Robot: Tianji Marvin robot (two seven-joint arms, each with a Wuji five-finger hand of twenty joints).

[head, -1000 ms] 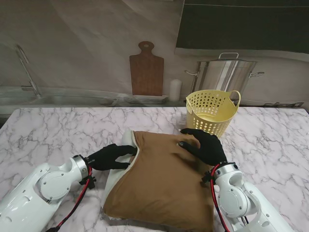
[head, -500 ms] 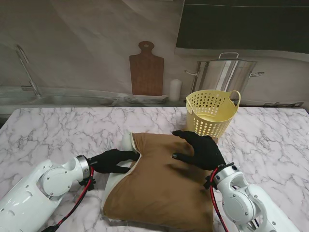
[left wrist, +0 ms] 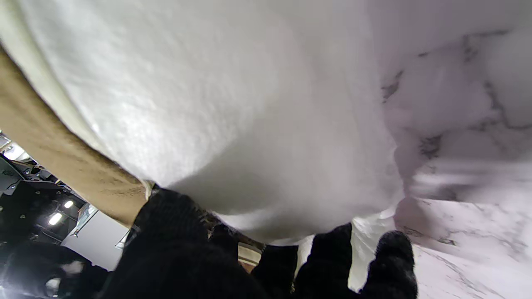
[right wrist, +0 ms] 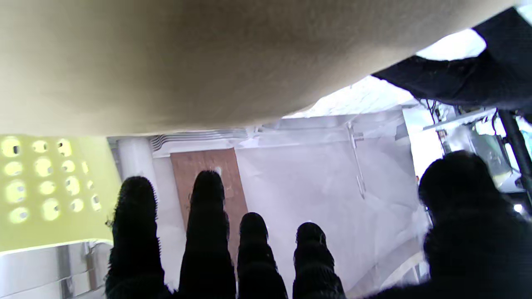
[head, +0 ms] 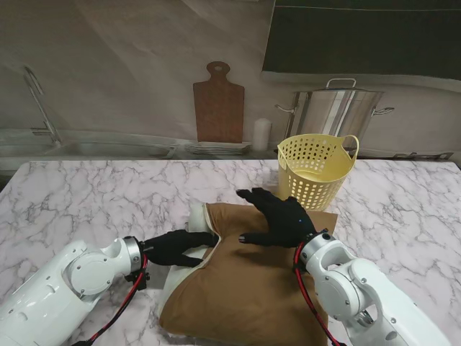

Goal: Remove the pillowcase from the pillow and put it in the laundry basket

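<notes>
The brown pillowcase (head: 248, 288) lies on the marble table (head: 86, 194), white pillow (head: 196, 216) poking out at its left. Left hand (head: 175, 247) pinches that exposed end; right hand (head: 277, 216) hovers over it, fingers (right wrist: 208, 216) spread, beside the yellow basket (head: 317, 167).

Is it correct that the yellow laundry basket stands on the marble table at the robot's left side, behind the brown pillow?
Not quite. The stand view shows the yellow laundry basket on the marble table at the robot's right side, behind the brown pillow.
</notes>
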